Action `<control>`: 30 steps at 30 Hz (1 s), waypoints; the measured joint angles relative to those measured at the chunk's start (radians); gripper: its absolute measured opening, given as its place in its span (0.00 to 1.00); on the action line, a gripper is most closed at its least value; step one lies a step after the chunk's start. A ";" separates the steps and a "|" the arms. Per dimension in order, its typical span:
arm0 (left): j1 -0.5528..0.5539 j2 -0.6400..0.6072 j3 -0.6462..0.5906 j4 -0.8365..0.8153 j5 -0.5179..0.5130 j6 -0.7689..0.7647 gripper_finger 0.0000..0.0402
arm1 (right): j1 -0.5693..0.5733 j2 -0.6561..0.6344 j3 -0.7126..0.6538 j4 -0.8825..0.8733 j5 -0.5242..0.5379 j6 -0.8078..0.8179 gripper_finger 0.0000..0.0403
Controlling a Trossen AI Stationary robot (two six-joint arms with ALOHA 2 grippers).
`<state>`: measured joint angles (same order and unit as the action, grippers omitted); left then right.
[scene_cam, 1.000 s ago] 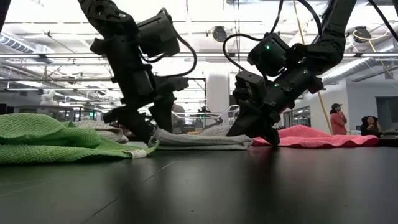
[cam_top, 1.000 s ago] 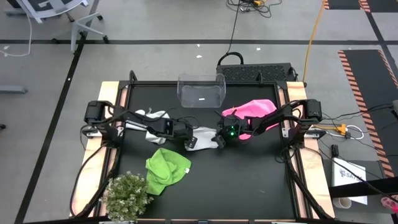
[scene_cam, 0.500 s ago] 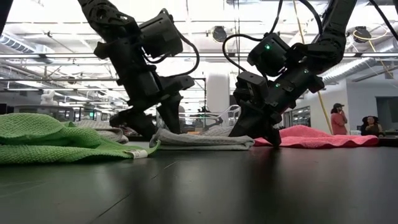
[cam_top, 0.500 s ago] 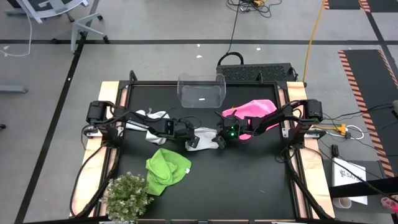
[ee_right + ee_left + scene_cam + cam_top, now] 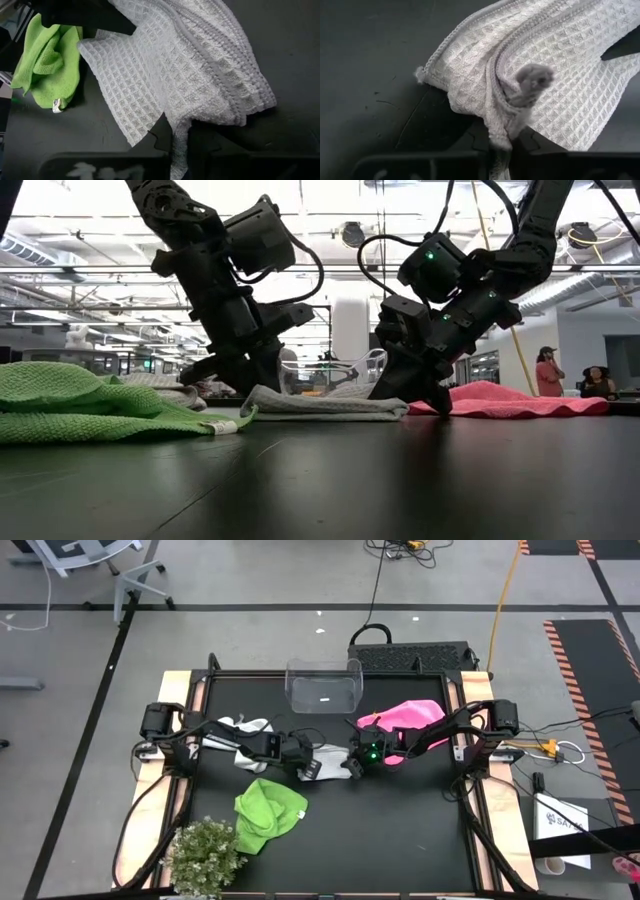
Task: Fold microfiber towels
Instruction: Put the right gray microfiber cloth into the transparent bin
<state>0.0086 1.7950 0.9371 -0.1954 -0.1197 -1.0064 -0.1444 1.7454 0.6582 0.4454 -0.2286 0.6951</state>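
- At the middle of the black bench [image 5: 400, 840], both arms have come together over one white waffle-weave towel [image 5: 327, 758], which lies flat between them; this looks like the gripping step that opens a fold.
- Other cloths wait around it: a lime green towel [image 5: 268, 812] near the front left beside the small bushy plant [image 5: 205, 855], a bright pink towel [image 5: 408, 720] at the right rear, and a second white towel [image 5: 238, 735] crumpled under the left arm.
- Left hand [image 5: 501, 145] is pinching a bunched edge of the flat towel, with cloth wedged between its fingers.
- Right hand [image 5: 180, 145] is pressed together on the opposite edge, a strip of weave caught between its tips.
- Next, I judge, both hands must lift together, keeping the edge taut, then carry it across and lay it over the far side without dragging the cloth.
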 joint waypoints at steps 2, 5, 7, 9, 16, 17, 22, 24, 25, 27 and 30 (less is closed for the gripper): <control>0.002 0.000 0.000 -0.001 -0.006 0.004 0.08 | 0.002 0.000 0.000 0.000 0.014 0.005 0.04; 0.005 0.000 0.000 -0.004 -0.019 0.024 0.06 | 0.002 0.000 0.000 0.000 0.017 0.023 0.04; 0.004 0.000 0.000 -0.005 -0.031 0.029 0.06 | 0.002 -0.006 0.000 -0.003 0.017 0.038 0.04; 0.007 0.000 0.000 -0.005 -0.032 0.029 0.06 | 0.002 -0.026 0.000 -0.009 0.020 0.042 0.04; 0.040 -0.081 -0.002 0.005 -0.048 0.073 0.06 | 0.000 -0.186 0.000 -0.032 0.052 0.036 0.04; 0.049 -0.102 -0.002 0.010 -0.057 0.084 0.06 | -0.003 -0.210 0.000 -0.044 0.061 0.030 0.04; 0.102 -0.239 0.008 0.017 -0.125 0.175 0.06 | -0.032 -0.295 0.001 -0.090 0.103 0.010 0.04; 0.130 -0.277 0.027 0.003 -0.146 0.218 0.06 | -0.059 -0.315 0.022 -0.092 0.100 0.005 0.04; 0.143 -0.293 0.042 0.001 -0.153 0.240 0.06 | -0.075 -0.324 0.039 -0.095 0.097 -0.007 0.04; 0.171 -0.307 0.077 -0.015 -0.163 0.290 0.06 | -0.107 -0.330 0.096 -0.129 0.081 -0.046 0.04; 0.215 -0.303 0.162 -0.059 -0.165 0.377 0.06 | -0.159 -0.321 0.218 -0.273 0.043 -0.132 0.04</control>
<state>0.2236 1.4918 1.0987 -0.2545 -0.2848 -0.6290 -0.3033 1.4245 0.8765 0.1722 -0.1852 0.5631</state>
